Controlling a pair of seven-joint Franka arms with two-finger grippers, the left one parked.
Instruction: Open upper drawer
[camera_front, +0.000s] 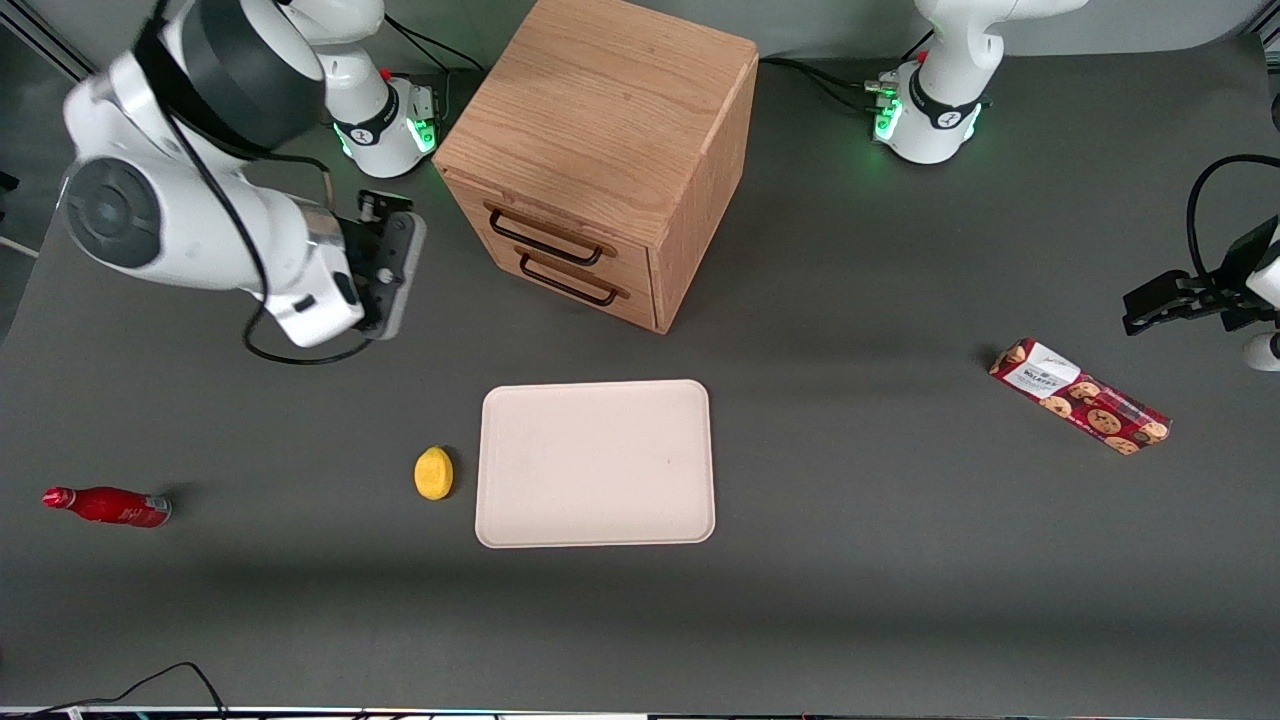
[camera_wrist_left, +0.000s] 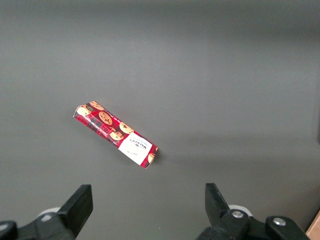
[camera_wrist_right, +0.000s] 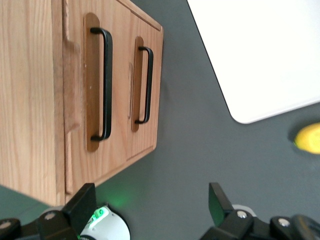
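Note:
The wooden cabinet stands on the dark table, both drawers shut. The upper drawer has a thin black bar handle; the lower drawer sits just below it with the same kind of handle. In the right wrist view the upper drawer's handle lies nearer the cabinet's top than the lower handle. My gripper hangs above the table beside the cabinet, toward the working arm's end, apart from both handles. Its fingers stand wide open and empty around bare table.
A cream tray lies nearer the front camera than the cabinet, with a yellow lemon beside it. A red bottle lies toward the working arm's end. A red cookie pack lies toward the parked arm's end.

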